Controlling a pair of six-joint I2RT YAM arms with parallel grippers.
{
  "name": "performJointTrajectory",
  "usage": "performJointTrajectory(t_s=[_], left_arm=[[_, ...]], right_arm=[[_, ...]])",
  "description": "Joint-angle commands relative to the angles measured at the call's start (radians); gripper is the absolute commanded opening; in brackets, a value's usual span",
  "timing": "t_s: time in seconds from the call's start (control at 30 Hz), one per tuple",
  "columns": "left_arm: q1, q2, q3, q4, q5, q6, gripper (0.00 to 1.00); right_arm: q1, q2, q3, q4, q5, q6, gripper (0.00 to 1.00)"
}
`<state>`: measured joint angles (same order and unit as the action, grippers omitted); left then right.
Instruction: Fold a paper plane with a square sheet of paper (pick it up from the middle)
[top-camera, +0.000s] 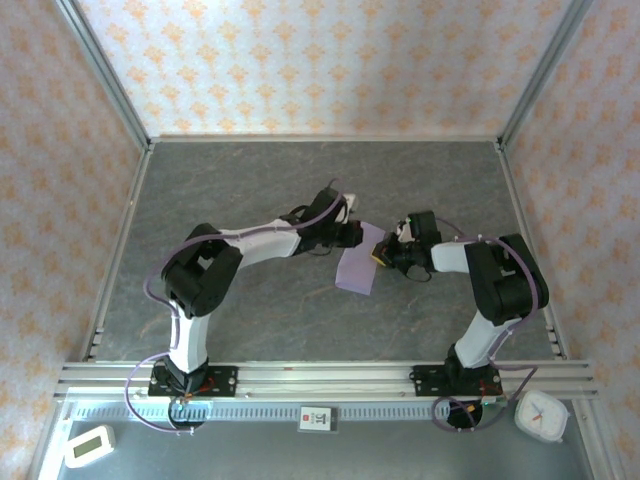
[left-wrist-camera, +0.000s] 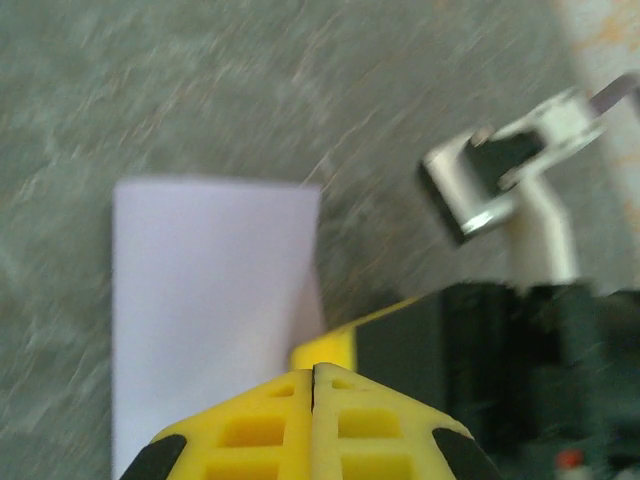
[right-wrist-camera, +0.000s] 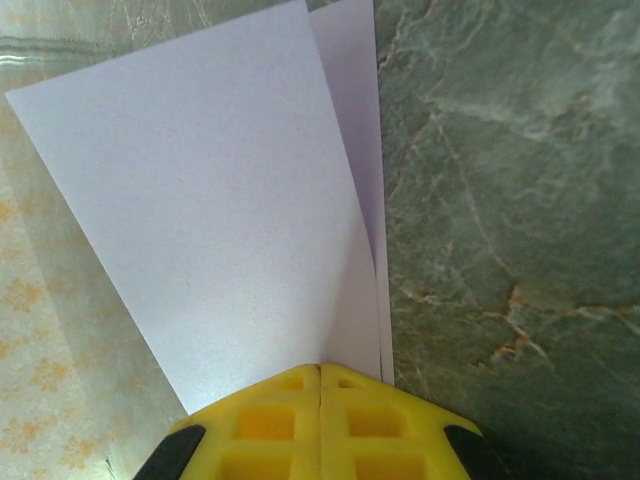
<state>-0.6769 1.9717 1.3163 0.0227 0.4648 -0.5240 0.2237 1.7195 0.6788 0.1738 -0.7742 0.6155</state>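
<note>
The lavender square sheet of paper (top-camera: 355, 270) is folded double into a narrow rectangle at the table's middle. My right gripper (top-camera: 381, 252) is shut on its right edge. In the right wrist view both layers (right-wrist-camera: 220, 200) fan out from the closed yellow jaws (right-wrist-camera: 320, 368). My left gripper (top-camera: 355, 236) meets it from the left at the paper's upper end, tips held above the table. Its jaws (left-wrist-camera: 314, 368) are shut, with the paper (left-wrist-camera: 210, 300) just beyond them. Its fingers do not pinch the paper. No paper plane shape shows.
The grey marbled table (top-camera: 250, 180) is walled by patterned panels and metal posts. An aluminium rail (top-camera: 320, 378) runs along the near edge. A white timer (top-camera: 541, 415) sits at the near right and a small white device (top-camera: 88, 445) at the near left.
</note>
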Motion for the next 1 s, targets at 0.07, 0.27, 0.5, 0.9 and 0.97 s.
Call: performJointTrajectory(t_s=[0.07, 0.27, 0.5, 0.9, 0.97], left_arm=[[0.011, 0.080, 0.024, -0.024, 0.035, 0.035, 0.00], [0.041, 0.110, -0.050, 0.013, 0.022, 0.044, 0.00], [0.057, 0.110, -0.117, 0.053, 0.000, 0.043, 0.00], [0.080, 0.147, 0.115, 0.011, 0.063, 0.053, 0.00], [0.081, 0.174, 0.144, -0.002, 0.065, 0.069, 0.00]], right_arm=[[0.003, 0.071, -0.041, -0.105, 0.112, -0.032, 0.03], [0.003, 0.078, -0.034, -0.111, 0.118, -0.036, 0.03], [0.003, 0.092, -0.036, -0.111, 0.124, -0.042, 0.01], [0.003, 0.092, -0.042, -0.108, 0.137, -0.043, 0.00], [0.003, 0.093, -0.043, -0.108, 0.136, -0.045, 0.00]])
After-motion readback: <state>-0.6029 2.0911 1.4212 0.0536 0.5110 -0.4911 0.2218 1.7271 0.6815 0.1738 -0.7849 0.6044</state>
